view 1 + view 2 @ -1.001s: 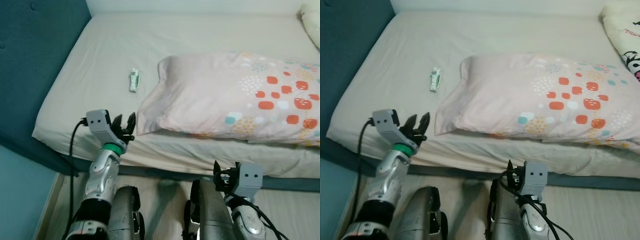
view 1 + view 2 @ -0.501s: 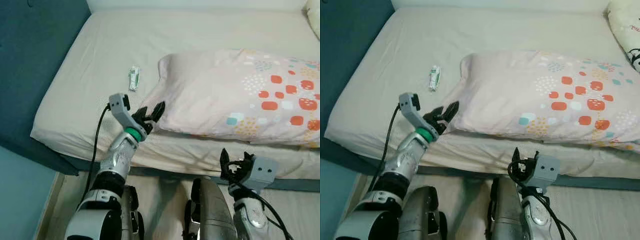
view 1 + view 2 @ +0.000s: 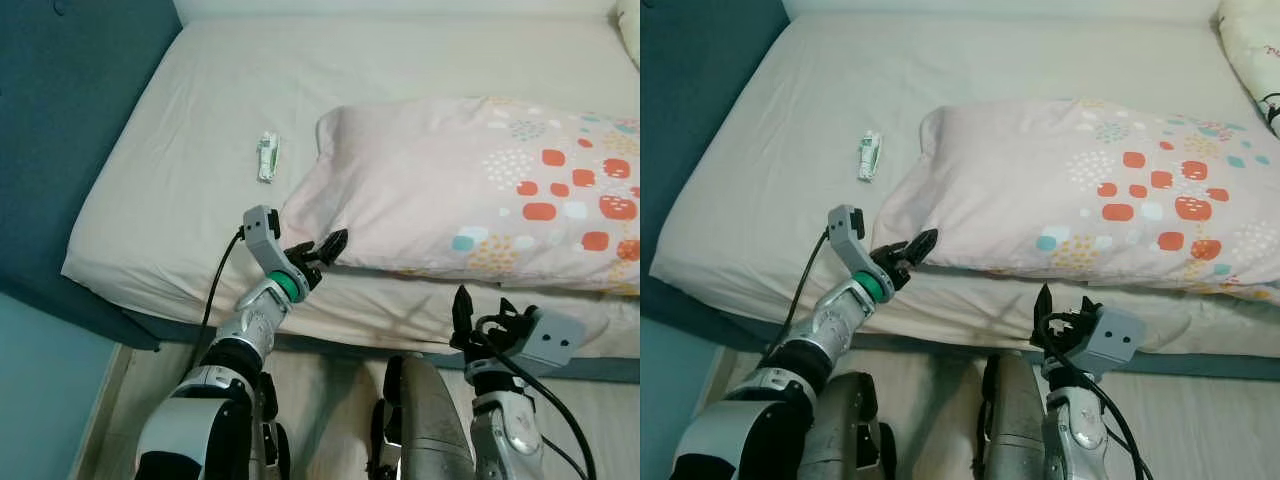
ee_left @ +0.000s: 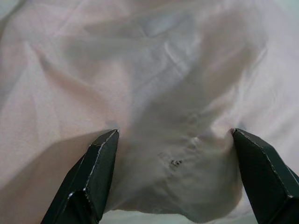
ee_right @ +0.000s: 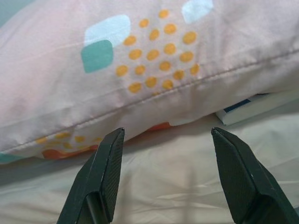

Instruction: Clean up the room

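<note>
A pale pink pillow (image 3: 480, 185) with orange and teal dots lies on the bed. My left gripper (image 3: 322, 247) is open at its near left corner, the fingers spread on either side of the pink fabric (image 4: 159, 93). A small white and green packet (image 3: 267, 157) lies on the sheet to the left of the pillow. Low at the bed's front edge, my right gripper (image 3: 490, 320) is open and faces the pillow's front seam (image 5: 154, 93), apart from it. A white and blue flat thing (image 5: 252, 109) pokes out from under the pillow.
The beige sheet (image 3: 180, 200) covers the mattress. A teal padded headboard (image 3: 70, 120) rises on the left. Another patterned pillow (image 3: 1250, 50) sits at the far right. Wooden floor (image 3: 330, 375) shows between my legs and the bed.
My left arm has reached forward and to the right, from the bed's front edge up to the pillow's corner. The right gripper has risen slightly toward the bed's edge.
</note>
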